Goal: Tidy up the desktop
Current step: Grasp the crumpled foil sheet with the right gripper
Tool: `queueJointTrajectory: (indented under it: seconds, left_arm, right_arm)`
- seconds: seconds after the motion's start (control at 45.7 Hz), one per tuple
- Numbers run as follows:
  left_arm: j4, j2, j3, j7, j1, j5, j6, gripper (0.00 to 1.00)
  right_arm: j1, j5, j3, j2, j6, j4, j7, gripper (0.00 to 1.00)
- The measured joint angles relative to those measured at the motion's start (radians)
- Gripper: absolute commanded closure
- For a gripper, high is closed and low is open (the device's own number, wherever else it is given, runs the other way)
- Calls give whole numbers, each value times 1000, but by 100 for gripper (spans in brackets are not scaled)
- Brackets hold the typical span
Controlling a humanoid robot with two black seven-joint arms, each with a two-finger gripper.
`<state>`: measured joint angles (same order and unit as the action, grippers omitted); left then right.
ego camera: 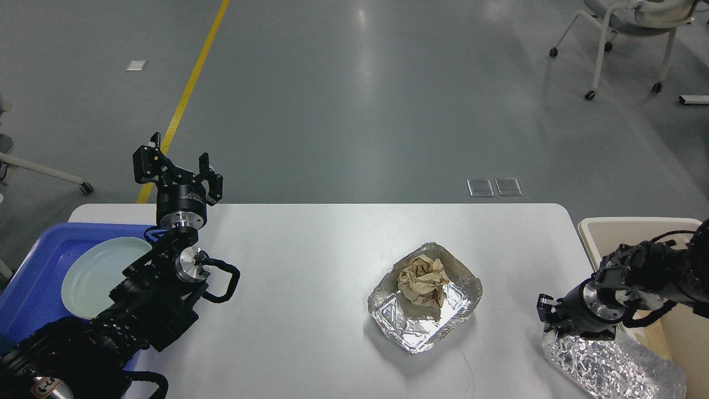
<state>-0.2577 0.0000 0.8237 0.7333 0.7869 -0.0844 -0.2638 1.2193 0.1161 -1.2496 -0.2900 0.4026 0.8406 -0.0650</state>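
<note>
The white desktop (310,266) bears a crumpled foil tray (454,310) right of centre with a wad of brown paper (424,280) in it. A crinkled foil sheet (609,368) lies at the front right corner, its right end reaching over the bin. My right gripper (551,320) is low at the sheet's left end and touches it; its fingers are dark and I cannot tell them apart. My left gripper (177,172) is raised above the table's back left corner, open and empty.
A blue tray (33,277) at the left edge holds a pale green plate (94,274). A cream bin (637,224) stands beside the table's right edge. A wheeled chair (626,33) stands far back right on the floor.
</note>
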Motion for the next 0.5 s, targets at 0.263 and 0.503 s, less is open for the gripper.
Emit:
queueJointTrajectory:
  seconds: [0.263, 0.503]
  left_arm:
    - [0, 0, 0, 0, 0, 0, 0, 0]
    - [0, 0, 0, 0, 0, 0, 0, 0]
  right_arm:
    - [52, -34, -3, -17, 45, 14, -1, 100]
    - [321, -118, 5, -91, 247, 78, -3, 100]
